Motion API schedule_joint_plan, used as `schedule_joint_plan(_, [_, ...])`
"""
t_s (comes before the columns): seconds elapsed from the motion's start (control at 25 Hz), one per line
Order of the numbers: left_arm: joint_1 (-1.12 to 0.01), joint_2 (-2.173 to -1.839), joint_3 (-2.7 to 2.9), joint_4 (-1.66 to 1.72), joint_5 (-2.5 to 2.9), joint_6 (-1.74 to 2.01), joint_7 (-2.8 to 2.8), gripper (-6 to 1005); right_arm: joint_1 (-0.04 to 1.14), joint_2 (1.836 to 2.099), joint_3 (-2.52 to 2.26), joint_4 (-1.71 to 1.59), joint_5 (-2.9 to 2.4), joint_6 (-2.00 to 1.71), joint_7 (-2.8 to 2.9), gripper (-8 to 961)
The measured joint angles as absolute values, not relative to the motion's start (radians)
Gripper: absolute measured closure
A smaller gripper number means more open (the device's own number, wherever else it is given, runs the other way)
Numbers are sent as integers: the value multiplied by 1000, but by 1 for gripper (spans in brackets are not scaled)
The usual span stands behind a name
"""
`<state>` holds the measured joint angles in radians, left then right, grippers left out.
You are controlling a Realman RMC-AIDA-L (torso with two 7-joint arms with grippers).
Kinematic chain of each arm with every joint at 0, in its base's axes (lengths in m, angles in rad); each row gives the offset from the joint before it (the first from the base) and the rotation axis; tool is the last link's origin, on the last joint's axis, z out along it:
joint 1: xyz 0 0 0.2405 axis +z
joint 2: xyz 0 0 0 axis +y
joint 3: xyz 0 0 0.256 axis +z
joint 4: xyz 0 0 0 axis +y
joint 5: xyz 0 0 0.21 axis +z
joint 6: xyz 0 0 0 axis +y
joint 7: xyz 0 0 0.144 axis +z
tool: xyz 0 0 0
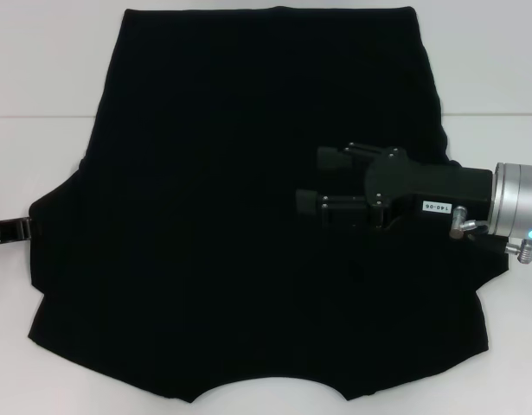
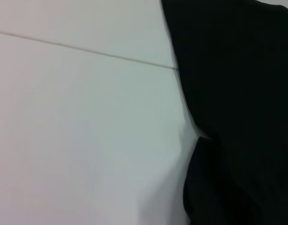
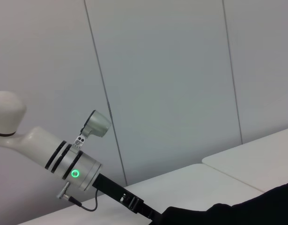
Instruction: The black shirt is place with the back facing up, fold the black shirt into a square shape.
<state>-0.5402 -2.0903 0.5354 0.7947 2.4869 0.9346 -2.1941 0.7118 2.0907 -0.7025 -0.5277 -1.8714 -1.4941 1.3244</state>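
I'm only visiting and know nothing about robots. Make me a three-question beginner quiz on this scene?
1. True or false: the black shirt lies spread flat on the white table.
2. Which gripper hovers above the shirt's middle: A) left, B) right?
3. Fill in: the left gripper sits at the shirt's ___ sleeve.

Key: 1 true. 2 B, the right gripper, fingers apart. 3 left.

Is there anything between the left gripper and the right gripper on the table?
In the head view, only the black shirt lies between the left gripper at its left edge and the right gripper hovering over its right half.
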Motion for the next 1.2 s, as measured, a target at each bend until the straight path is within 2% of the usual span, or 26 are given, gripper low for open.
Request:
schedule_joint_plan(0.12, [-539,-2091,535,795,2488,939,-2189,843,712,2091,-702,-528,-1871,-1494,1324,54])
schedule_joint_plan(0.4, [-533,-2089,528,797,2488,936,-2187,984,709,2092,-702,-526,-1871,-1488,1324,54])
schedule_joint_plan(1.2, [-505,-2081,472,840,2488,941,-2191,979,713,2094,-708,-490,-1847,-1471,1321,54])
